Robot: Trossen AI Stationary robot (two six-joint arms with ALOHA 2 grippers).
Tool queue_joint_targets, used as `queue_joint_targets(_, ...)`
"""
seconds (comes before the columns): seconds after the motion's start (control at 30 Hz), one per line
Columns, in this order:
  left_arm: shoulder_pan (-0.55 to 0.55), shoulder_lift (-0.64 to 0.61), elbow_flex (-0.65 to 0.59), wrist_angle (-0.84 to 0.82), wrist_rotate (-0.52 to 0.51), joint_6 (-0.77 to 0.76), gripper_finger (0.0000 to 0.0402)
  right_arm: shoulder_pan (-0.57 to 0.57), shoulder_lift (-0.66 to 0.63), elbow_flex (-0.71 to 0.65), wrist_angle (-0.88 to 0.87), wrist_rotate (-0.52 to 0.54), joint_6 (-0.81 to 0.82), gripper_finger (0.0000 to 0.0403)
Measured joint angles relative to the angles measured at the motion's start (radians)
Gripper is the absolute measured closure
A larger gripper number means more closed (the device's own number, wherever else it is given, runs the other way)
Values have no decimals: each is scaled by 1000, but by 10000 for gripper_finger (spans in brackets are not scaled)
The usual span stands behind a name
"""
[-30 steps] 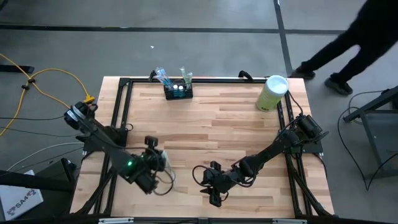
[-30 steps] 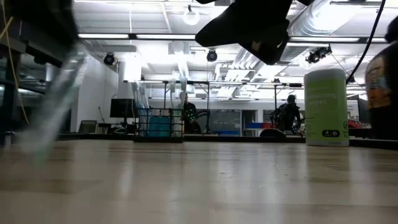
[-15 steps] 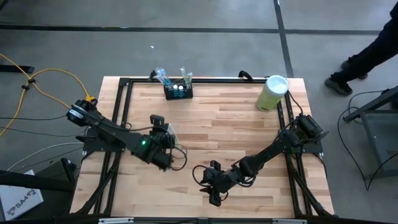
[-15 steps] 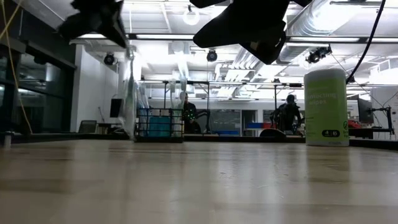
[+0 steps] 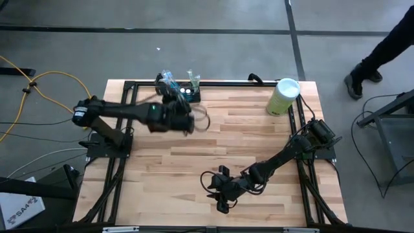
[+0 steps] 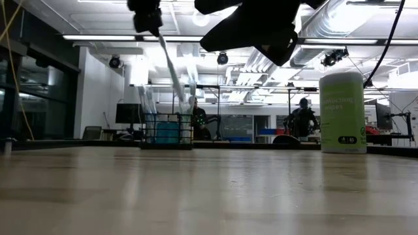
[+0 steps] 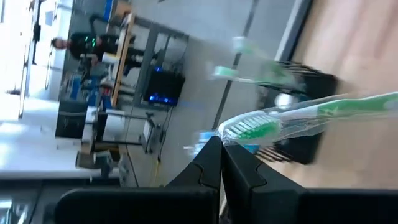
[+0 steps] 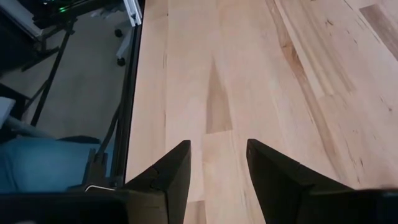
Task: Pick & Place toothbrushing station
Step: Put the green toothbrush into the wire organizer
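Left arm is stretched out across the far-left part of the surface (image 5: 220, 139), and its end effector (image 5: 183, 116) has both fingers (image 7: 214, 168) pinched together on a toothbrush (image 7: 292, 118) with green bristles, which sticks out past the tips. In the low view that left end effector (image 6: 147, 16) hangs high above the surface with the toothbrush slanting down from it. Right arm is folded low along the near side, its end effector (image 5: 220, 194) hovering well above the wood with the fingers (image 8: 168, 171) spread apart and nothing between them.
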Motion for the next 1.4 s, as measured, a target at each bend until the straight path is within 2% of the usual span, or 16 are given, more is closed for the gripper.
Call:
queue_joint_targets(0.1, 69, 0, 30, 63, -2, 111, 401, -3, 0, 0, 0, 0, -8, 255)
queue_joint_targets(0.47, 275, 0, 34, 497, -38, 610, 401, -30, 0, 0, 0, -1, -10, 255)
queue_joint_targets(0.6, 337, 6, 34, 599, -36, 730, 401, -33, 0, 0, 0, -3, -10, 255)
queue_joint_targets(1.03, 433, 9, 34, 605, 116, 718, 401, -33, 0, 0, -2, -2, -3, 255)
queue_joint_targets(1.27, 448, 62, 33, 626, 91, 745, 401, -33, 0, 0, -1, -2, -1, 255)
queue_joint_targets(1.4, 448, 115, 33, 684, 34, 795, 401, -32, 0, 0, -9, -3, 3, 255)
